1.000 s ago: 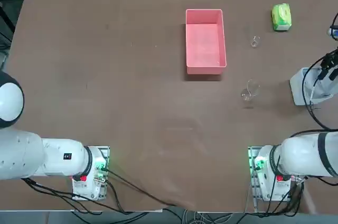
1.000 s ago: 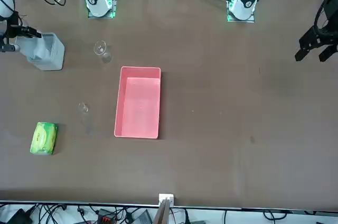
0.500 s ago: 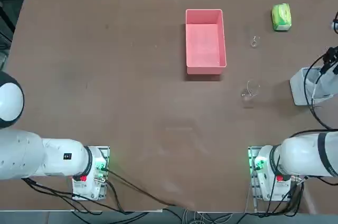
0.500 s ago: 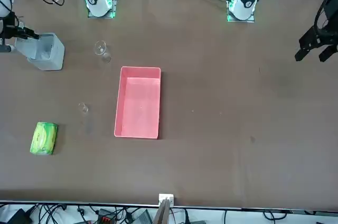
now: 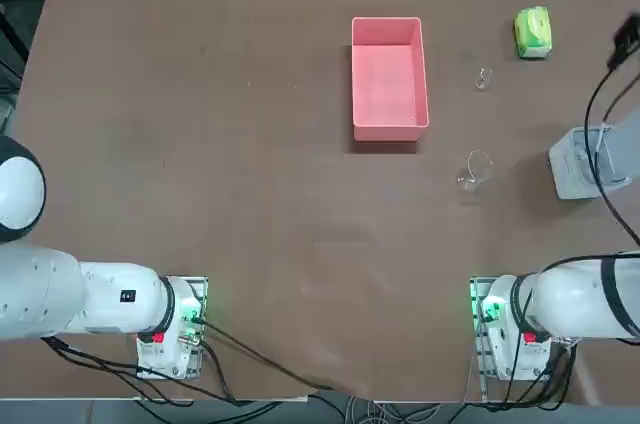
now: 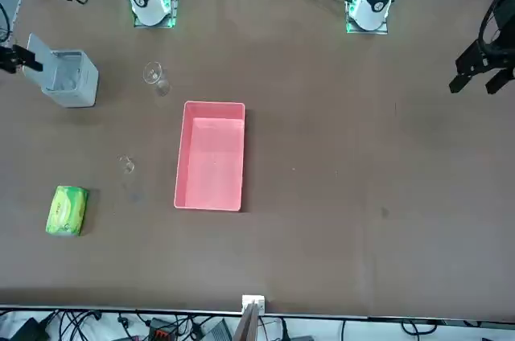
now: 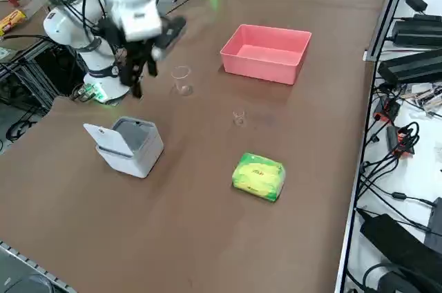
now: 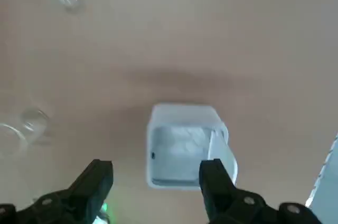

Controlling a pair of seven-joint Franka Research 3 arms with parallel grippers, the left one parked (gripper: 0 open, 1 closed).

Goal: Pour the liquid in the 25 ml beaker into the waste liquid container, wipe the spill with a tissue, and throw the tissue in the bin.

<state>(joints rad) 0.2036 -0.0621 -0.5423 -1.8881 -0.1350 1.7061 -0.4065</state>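
Five items on the brown tabletop (image 6: 362, 156), listed left to right as seen from across it, plus the right end effector (image 8: 156, 171).

1. Right end effector. Hangs above the bin with its fingers (image 8: 97, 176) spread wide and nothing between them. This placement reads as the drop-off point for the tissue.

2. Bin (image 6: 68, 80). Small grey-white box near the tabletop's edge on the working arm's side. Its flap lid is tipped up, so the rectangular mouth faces upward to take waste. The inside looks pale; whether that is the tissue cannot be told.

3. Green tissue pack (image 6: 67, 210). Lies flat toward the far edge from the robot, well apart from the bin. No loose tissue shows on the tabletop.

4. 25 ml beaker (image 6: 126, 164). Tiny, clear and barely visible. Stands upright between the pack and the waste liquid container, touching neither. Its contents cannot be made out.

5. Larger clear glass beaker (image 6: 153, 76). Upright and nearer the robot. Not part of the task, and it appears left out of the working path.

6. Waste liquid container (image 6: 211, 156). Pink rectangular tray with low walls, the largest object present. Sits near mid-table with its long side running away from the robot, which gives a broad target for pouring.

Judgement: every task object is parked, so the job looks at or near its end.
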